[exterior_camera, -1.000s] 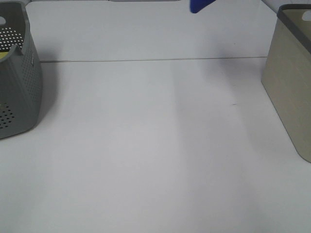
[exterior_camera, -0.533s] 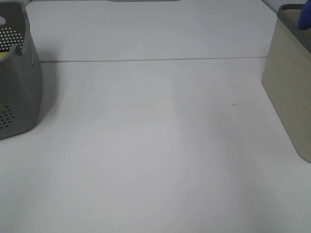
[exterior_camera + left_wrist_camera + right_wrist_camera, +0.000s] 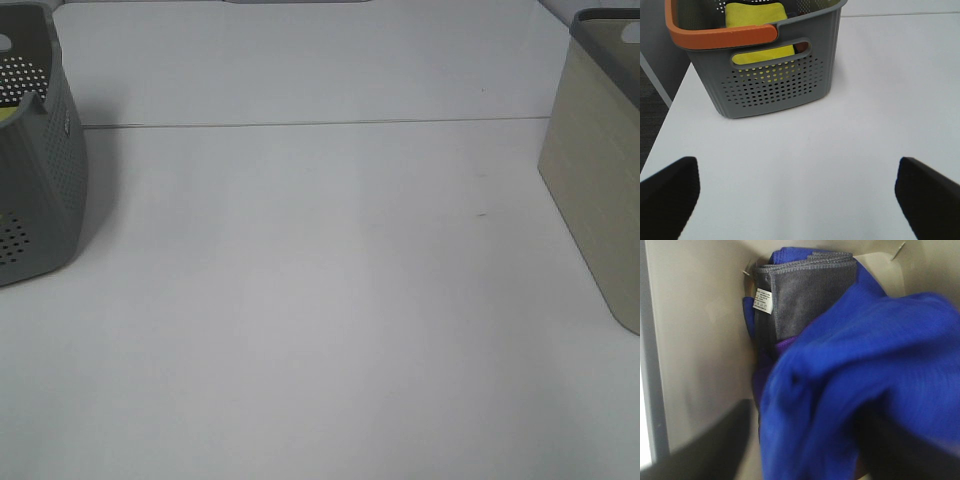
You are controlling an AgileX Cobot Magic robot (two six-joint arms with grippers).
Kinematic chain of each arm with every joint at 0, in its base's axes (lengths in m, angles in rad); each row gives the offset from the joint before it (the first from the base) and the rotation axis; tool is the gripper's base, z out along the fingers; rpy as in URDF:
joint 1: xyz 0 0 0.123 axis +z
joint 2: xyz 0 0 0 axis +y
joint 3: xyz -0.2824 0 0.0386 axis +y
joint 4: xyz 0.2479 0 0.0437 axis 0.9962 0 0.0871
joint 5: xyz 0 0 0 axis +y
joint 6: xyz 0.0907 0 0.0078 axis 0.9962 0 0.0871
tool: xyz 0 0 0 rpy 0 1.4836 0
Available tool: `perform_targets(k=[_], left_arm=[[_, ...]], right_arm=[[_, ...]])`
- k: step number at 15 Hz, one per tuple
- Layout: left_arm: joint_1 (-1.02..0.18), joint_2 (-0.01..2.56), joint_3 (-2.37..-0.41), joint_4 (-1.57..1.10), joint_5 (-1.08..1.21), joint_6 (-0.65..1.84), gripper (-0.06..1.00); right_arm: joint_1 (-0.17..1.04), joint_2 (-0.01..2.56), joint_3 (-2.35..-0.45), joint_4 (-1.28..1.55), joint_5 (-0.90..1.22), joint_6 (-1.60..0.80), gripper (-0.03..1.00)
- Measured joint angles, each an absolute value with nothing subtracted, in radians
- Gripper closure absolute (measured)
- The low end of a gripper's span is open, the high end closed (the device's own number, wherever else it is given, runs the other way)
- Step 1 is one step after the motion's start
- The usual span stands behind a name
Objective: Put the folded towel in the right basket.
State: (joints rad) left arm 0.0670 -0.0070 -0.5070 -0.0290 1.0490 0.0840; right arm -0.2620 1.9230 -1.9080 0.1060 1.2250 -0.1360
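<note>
2 baskets: grey basket (image 3: 40, 180), beige basket (image 3: 595, 190). Min 3 towels: yellow towel (image 3: 757, 15), grey towel (image 3: 805, 295), blue towel (image 3: 865, 380). 1 table (image 3: 320, 300)

Grey basket (image 3: 45, 170) left, beige basket (image 3: 590, 190) right, table (image 3: 320, 300) between

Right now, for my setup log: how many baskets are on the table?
2. A grey basket stands at the left edge of the table, a beige basket at the right edge. The high view crops both; more could sit outside it.
</note>
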Motion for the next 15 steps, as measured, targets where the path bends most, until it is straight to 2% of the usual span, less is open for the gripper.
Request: perform_targets(k=[1, 2, 3, 10, 12, 15], left_arm=[[0.067, -0.007, -0.507, -0.029, 1.049, 0.084, -0.05], [0.067, -0.007, -0.507, -0.029, 1.049, 0.084, -0.05], [0.067, -0.007, -0.507, -0.029, 1.049, 0.084, -0.05], [0.067, -0.007, -0.507, -0.029, 1.049, 0.084, -0.05], [0.067, -0.007, -0.507, -0.029, 1.049, 0.084, -0.05], [0.067, -0.007, -0.507, -0.029, 1.049, 0.084, -0.05]], right_arm=[[-0.262, 1.922, -1.908, 0.106, 1.225, -0.136, 0.14], [-0.262, 1.922, -1.908, 0.106, 1.225, -0.128, 0.05], [-0.262, 1.922, -1.908, 0.106, 1.225, -0.120, 0.02], [-0.261, 1.752, -1.892, 0.310, 1.219, -0.179, -0.02], [-0.261, 1.629, -1.788, 0.293, 1.217, -0.181, -0.02], [-0.261, 1.339, -1.531, 0.239, 1.219, -0.184, -0.02]])
